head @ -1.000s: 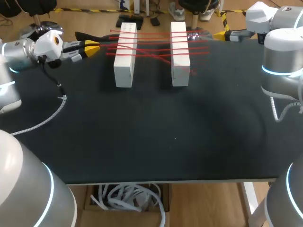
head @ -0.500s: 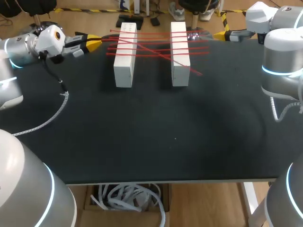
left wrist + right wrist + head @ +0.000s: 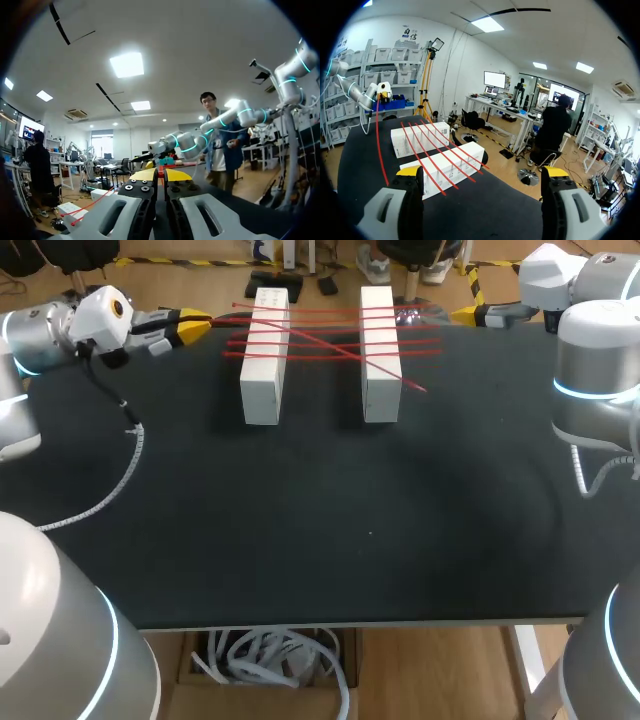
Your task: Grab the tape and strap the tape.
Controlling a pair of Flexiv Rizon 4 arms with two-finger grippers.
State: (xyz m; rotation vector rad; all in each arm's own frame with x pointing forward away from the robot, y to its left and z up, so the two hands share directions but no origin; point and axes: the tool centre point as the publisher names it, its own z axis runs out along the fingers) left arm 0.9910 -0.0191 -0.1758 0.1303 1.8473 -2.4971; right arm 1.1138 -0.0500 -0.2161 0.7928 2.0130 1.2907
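Your left gripper (image 3: 190, 325) sat at the far left corner of the table (image 3: 300, 540), and its yellow tips were pressed together on the red tape (image 3: 330, 340) (the left wrist view showed a sliver of red caught between them). From there the tape ran sideways to the two white blocks. It crossed the left block (image 3: 262, 370) and the right block (image 3: 380, 360) in several near-parallel strands at their far ends. One strand slanted down across both, and its tip poked out past the right block's outer side.

So the tape's long axis lay across the blocks, square to their length, and the pull came from the left.

Your right gripper (image 3: 467, 313) hung off the far right of the right block with its fingers wide apart and nothing between them. The left arm had the tape, so I'd judge the next wrap was its job, carried back across both blocks towards the right.
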